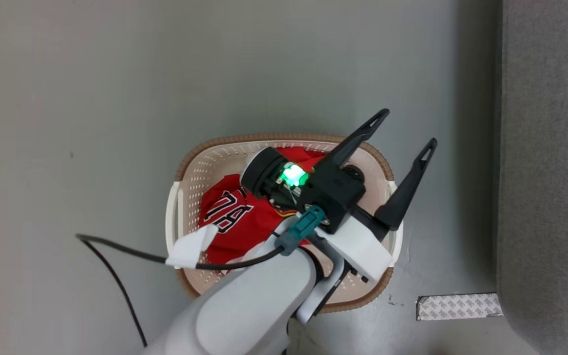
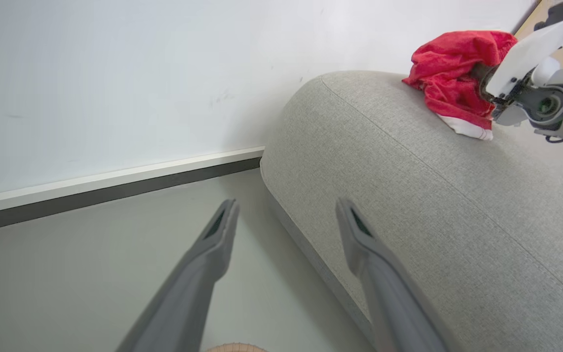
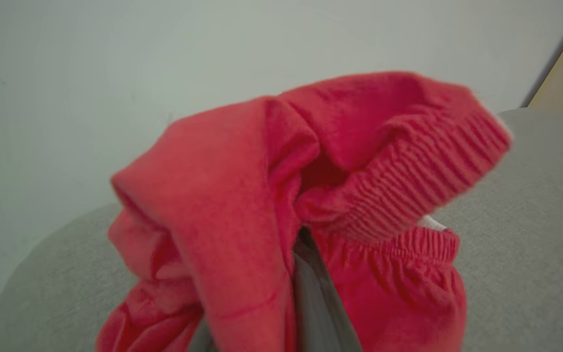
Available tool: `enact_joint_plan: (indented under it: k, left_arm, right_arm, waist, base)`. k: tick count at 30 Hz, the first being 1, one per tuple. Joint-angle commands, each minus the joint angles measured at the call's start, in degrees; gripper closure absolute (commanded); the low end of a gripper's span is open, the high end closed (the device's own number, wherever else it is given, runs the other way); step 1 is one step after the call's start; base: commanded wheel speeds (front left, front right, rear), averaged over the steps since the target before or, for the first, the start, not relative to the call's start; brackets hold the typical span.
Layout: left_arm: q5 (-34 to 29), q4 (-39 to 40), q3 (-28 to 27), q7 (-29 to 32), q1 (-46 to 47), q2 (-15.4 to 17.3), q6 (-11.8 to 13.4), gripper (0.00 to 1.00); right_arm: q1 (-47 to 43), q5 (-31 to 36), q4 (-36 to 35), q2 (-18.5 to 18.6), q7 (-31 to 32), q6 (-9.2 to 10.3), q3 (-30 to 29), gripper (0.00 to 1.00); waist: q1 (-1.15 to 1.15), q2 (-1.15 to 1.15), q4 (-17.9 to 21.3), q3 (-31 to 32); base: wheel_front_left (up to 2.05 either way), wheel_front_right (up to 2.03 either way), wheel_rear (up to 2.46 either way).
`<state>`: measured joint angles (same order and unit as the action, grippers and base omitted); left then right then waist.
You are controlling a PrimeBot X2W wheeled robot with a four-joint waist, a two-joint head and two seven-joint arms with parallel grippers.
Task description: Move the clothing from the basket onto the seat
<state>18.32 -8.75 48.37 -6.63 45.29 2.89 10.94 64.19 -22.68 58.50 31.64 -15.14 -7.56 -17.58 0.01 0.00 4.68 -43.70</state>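
The left hand (image 1: 406, 129) hangs above the basket (image 1: 284, 139), fingers spread wide and empty. Inside the basket a red numbered jersey (image 1: 244, 222) with white trim lies crumpled. The left wrist view adds the right hand (image 2: 482, 82) on the grey seat (image 2: 408, 195), pinching a bunched red garment (image 3: 242, 195) with a ribbed waistband that rests there.

The left arm's pale grey forearm (image 1: 254, 301) ends in a black wrist (image 1: 333, 190) with a green light (image 1: 294, 175) glowing just behind it. The left pincer (image 1: 406, 130) has its two long dark fingers (image 1: 409, 182) spread wide, holding nothing. Ahead of its white wrist housing (image 2: 530, 63), the right pincer (image 3: 313, 288) is closed on a bright red soft-fabric garment (image 3: 242, 195) draped over it.
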Motion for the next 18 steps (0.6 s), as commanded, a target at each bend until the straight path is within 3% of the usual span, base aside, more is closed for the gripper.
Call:
enact_joint_plan:
  k: [1, 2, 3, 9, 18]
  left_arm:
    - [0.4, 0.2, -0.3, -0.4, -1.0, 0.7, 0.3, 0.0]
    - [0.4, 0.2, -0.3, -0.4, -1.0, 0.7, 0.3, 0.0]
    - [0.6, 0.1, -0.5, -0.6, -1.4, 1.0, 0.5, 0.0]
    - [2.4, -1.0, -1.1, -1.0, -3.6, 2.6, 0.6, 0.0]
    - [5.8, -3.4, -2.6, -3.3, -8.5, 4.7, 0.1, 0.0]
  right_arm:
    - [-1.1, 0.4, 1.0, -0.7, 0.0, 0.13, 0.7, 0.2]
    - [-1.1, 0.4, 1.0, -0.7, 0.0, 0.13, 0.7, 0.2]
    - [-1.5, 1.0, 2.0, -0.7, 0.6, 0.14, 1.9, 0.0]
    - [-3.5, 1.4, 3.0, 0.4, 1.6, 0.14, 9.2, 0.0]
    - [-14.7, -1.6, -3.2, 1.1, 0.2, 0.14, 19.2, 0.0]
  waist:
    - [-0.01, 0.0, 0.2, 0.5]
    - [-0.01, 0.0, 0.2, 0.5]
    - [-0.01, 0.0, 0.4, 1.0]
    - [-0.01, 0.0, 1.9, 5.3]
    - [-0.01, 0.0, 3.3, 15.4]
  base:
    - [0.0, 0.0, 0.0]
    - [0.0, 0.0, 0.0]
    - [0.0, 0.0, 0.0]
    - [0.0, 0.0, 0.0]
    - [0.0, 0.0, 0.0]
